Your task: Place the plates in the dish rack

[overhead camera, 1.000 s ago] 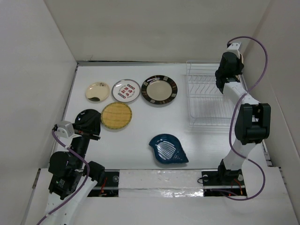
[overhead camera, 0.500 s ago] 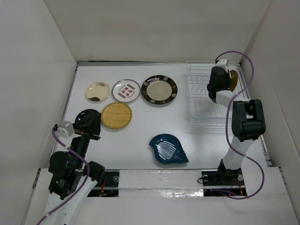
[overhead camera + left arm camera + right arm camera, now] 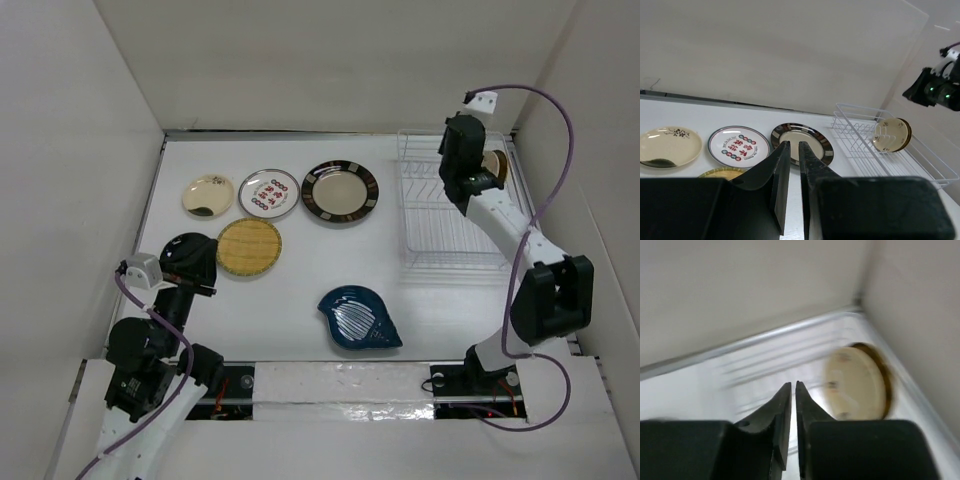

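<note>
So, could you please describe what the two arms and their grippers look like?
The left arm and right arm both mix white link segments with bulky black joint housings. A thin purple cable loops along each, and a small white block sits at each wrist. The left gripper and right gripper each have two black, wedge-shaped fingers tapering to narrow tips.

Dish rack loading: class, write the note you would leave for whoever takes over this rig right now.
Left end effector: shut, empty, raised above the table's near left.
Right end effector: shut, empty, above the white wire dish rack's far end.
Done: speckled cream plate and dark brown-yellow plate stand on edge at the rack's far right.
Left: cream plate with dark smear, white plate with red marks, black-rimmed cream plate, woven yellow plate, blue leaf-shaped plate, all flat on the table.
</note>
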Action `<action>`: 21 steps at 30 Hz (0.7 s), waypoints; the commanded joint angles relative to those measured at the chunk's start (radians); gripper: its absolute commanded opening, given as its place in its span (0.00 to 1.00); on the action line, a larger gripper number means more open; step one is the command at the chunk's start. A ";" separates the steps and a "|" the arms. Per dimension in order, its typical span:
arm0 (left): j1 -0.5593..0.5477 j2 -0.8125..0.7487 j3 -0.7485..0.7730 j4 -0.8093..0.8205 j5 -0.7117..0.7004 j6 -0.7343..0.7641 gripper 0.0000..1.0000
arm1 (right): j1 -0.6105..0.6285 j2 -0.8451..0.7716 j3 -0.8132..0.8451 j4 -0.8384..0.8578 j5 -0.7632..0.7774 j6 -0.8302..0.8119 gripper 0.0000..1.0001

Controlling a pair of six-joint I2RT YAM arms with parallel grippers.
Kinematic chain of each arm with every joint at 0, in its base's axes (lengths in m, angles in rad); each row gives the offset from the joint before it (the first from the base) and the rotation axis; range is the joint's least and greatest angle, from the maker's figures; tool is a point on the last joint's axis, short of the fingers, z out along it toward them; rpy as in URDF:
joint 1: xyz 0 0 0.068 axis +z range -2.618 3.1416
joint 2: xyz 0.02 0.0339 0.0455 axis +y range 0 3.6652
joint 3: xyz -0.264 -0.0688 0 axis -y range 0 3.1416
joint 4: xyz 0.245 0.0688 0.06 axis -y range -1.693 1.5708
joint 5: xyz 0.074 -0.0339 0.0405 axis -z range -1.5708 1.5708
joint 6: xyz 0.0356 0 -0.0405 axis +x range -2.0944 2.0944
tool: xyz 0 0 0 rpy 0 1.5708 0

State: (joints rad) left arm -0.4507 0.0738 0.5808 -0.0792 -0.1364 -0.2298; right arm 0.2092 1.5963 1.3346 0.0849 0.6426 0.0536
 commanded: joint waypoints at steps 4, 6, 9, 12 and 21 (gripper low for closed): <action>-0.006 0.055 0.007 0.036 -0.006 -0.008 0.07 | 0.298 0.026 -0.046 -0.042 -0.391 0.423 0.00; -0.006 0.075 0.008 0.036 -0.006 -0.008 0.02 | 0.410 0.082 -0.063 0.004 -0.446 0.485 0.00; -0.006 0.096 0.008 0.036 -0.011 -0.008 0.00 | 0.527 0.218 -0.019 0.081 -0.514 0.586 0.02; -0.006 0.132 0.008 0.038 -0.019 -0.006 0.00 | 0.600 0.370 0.091 0.079 -0.551 0.641 0.39; -0.006 0.188 0.011 0.036 -0.054 0.003 0.04 | 0.621 0.597 0.221 0.092 -0.675 0.750 0.53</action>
State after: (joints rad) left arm -0.4522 0.2405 0.5808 -0.0795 -0.1692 -0.2329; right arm 0.8444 2.1929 1.4872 0.1196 0.0227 0.7387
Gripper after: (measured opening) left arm 0.032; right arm 0.527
